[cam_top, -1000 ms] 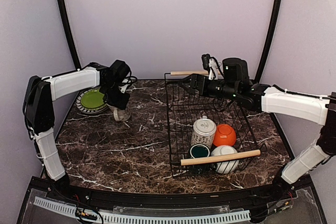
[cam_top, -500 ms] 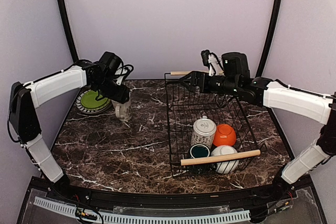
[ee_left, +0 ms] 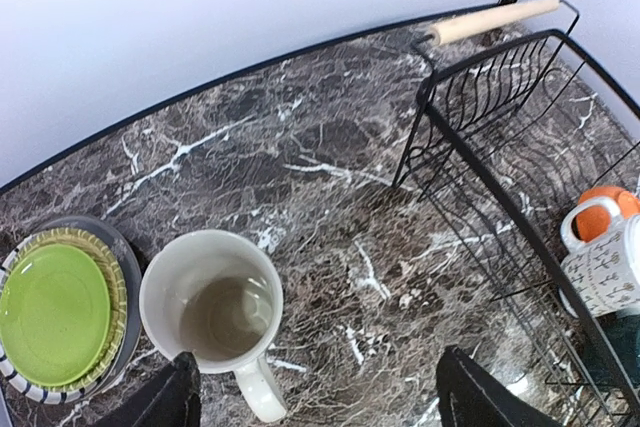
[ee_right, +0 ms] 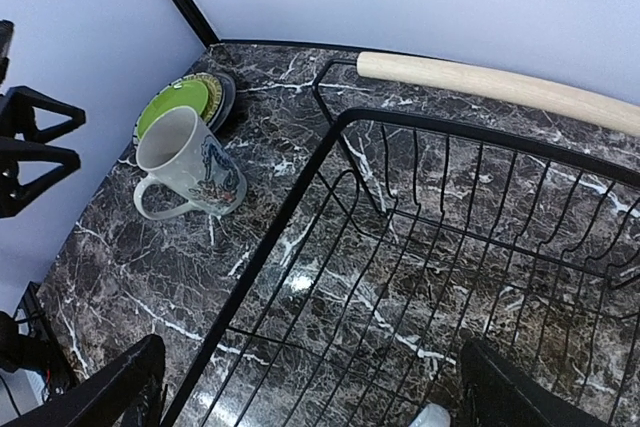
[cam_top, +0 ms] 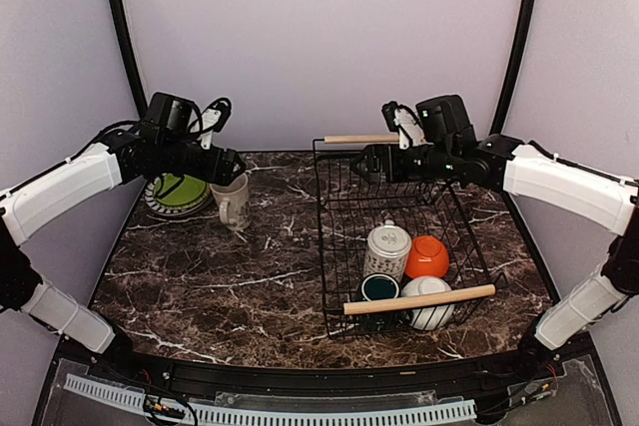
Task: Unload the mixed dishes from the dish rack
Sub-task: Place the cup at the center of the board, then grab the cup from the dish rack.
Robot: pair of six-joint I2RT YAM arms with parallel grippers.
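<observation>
The cream mug [cam_top: 232, 199] stands upright on the marble table, beside the lime-green plate [cam_top: 177, 189] that is stacked on the grey-and-white plate [cam_top: 153, 207]. My left gripper [cam_top: 226, 160] hangs open and empty just above the mug [ee_left: 212, 307]. The dish rack [cam_top: 321, 236] holds the patterned white mug [cam_top: 386, 249], orange bowl [cam_top: 427, 256], small dark green cup [cam_top: 379, 288] and white bowl [cam_top: 434, 318] at its near end. My right gripper [cam_top: 364, 162] is open and empty above the rack's far, bare end [ee_right: 300, 187].
The rack's wooden handles lie across its far end [cam_top: 359, 138] and near end [cam_top: 419, 299]. Dark marble table [cam_top: 230, 276] stretches between plates and rack. Black frame posts and pale walls enclose the back and sides.
My left gripper has let go of the cream mug and drawn up and back to the left; the mug stays on the table. The right gripper has shifted only slightly.
</observation>
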